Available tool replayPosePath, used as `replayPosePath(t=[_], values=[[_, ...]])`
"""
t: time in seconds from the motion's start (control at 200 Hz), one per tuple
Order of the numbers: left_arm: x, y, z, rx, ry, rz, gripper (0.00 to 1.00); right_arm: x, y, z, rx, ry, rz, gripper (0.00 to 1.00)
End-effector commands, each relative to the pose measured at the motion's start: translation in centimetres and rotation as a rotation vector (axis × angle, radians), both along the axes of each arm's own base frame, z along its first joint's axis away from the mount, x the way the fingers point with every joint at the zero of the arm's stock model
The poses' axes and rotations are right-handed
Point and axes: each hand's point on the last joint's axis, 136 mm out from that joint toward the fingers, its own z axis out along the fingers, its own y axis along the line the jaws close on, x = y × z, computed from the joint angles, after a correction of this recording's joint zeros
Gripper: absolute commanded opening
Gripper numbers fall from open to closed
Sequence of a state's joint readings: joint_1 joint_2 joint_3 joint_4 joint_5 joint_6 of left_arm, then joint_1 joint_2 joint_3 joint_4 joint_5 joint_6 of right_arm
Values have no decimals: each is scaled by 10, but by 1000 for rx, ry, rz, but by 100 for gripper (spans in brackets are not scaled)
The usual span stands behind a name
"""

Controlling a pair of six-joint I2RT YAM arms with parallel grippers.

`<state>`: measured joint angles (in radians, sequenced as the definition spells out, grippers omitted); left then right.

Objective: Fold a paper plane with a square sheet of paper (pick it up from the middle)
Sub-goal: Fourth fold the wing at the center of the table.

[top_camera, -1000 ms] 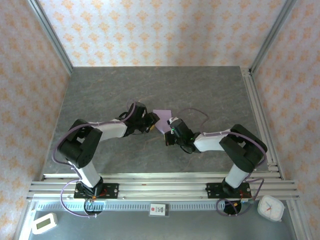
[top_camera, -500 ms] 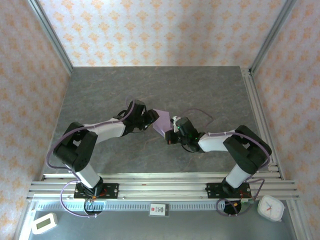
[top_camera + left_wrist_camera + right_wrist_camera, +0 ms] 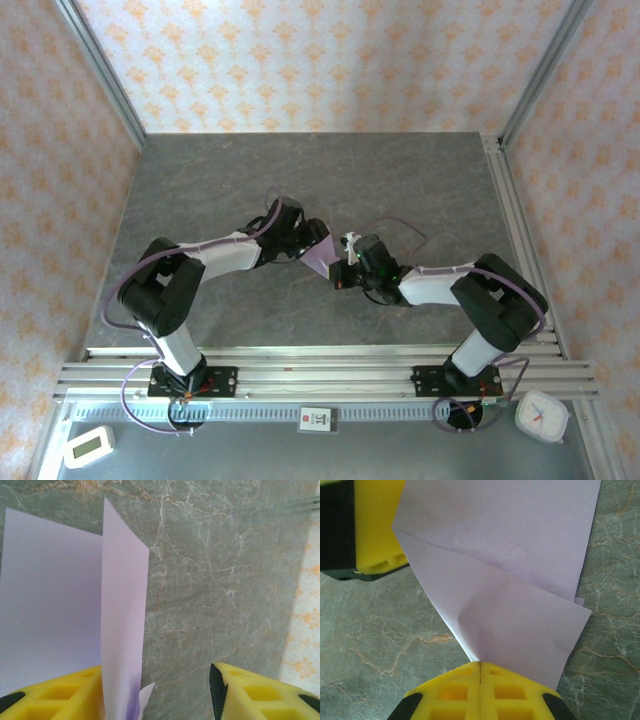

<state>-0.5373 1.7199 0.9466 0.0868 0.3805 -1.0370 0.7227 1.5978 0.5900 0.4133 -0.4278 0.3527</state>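
Observation:
The square sheet of paper (image 3: 322, 256) is pale lilac and folded into overlapping layers, held up off the grey table between both arms. My right gripper (image 3: 480, 666) is shut on one lower corner of it (image 3: 520, 625). My left gripper (image 3: 155, 695) is open, and a folded flap of the sheet (image 3: 122, 610) stands against the inner face of its left finger (image 3: 60, 695). The right finger (image 3: 260, 692) is well apart from the paper. In the top view the left gripper (image 3: 306, 240) and right gripper (image 3: 347, 266) meet at the sheet. A finished paper plane is out of view.
A purple cable (image 3: 398, 224) loops over the table behind the right arm. Aluminium rails (image 3: 320, 368) run along the near edge, with a white clock (image 3: 541, 416) and a small timer (image 3: 88, 446) beyond them. Framed walls (image 3: 120, 95) close the sides.
The left gripper has slid right along the sheet and its jaws have spread a little. The right gripper rose slightly, still pinching the paper, which now stands steeper.

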Motion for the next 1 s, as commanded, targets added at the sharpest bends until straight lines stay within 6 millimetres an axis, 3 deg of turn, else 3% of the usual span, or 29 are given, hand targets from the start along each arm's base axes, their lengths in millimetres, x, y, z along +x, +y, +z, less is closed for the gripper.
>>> replayPosePath(t=[0.0, 0.1, 0.21, 0.52, 0.571, 0.676, 0.741, 0.996], values=[[-5, 1, -13, 56, 22, -12, 56, 2, 0, 7, 31, -15, -7, 0], [-7, 0, -16, 65, 27, -18, 54, 2, -1, 6, 32, -15, -7, 0], [-8, -1, -18, 67, 30, -23, 45, 3, -1, 5, 29, -14, -8, 0], [-11, -1, -22, 68, 38, -34, 0, 5, 1, 9, 40, -16, -10, 0], [-12, -1, -23, 65, 41, -35, 0, 5, 0, 11, 42, -16, -14, 5], [-14, -1, -22, 49, 48, -25, 0, 8, -5, 21, 45, -35, -41, 29], [-17, 0, -21, 29, 61, -10, 0, 9, -12, 27, 39, -53, -72, 38], [-29, 6, -19, -45, 115, 87, 0, 2, -26, 26, 2, -74, -128, 45]])
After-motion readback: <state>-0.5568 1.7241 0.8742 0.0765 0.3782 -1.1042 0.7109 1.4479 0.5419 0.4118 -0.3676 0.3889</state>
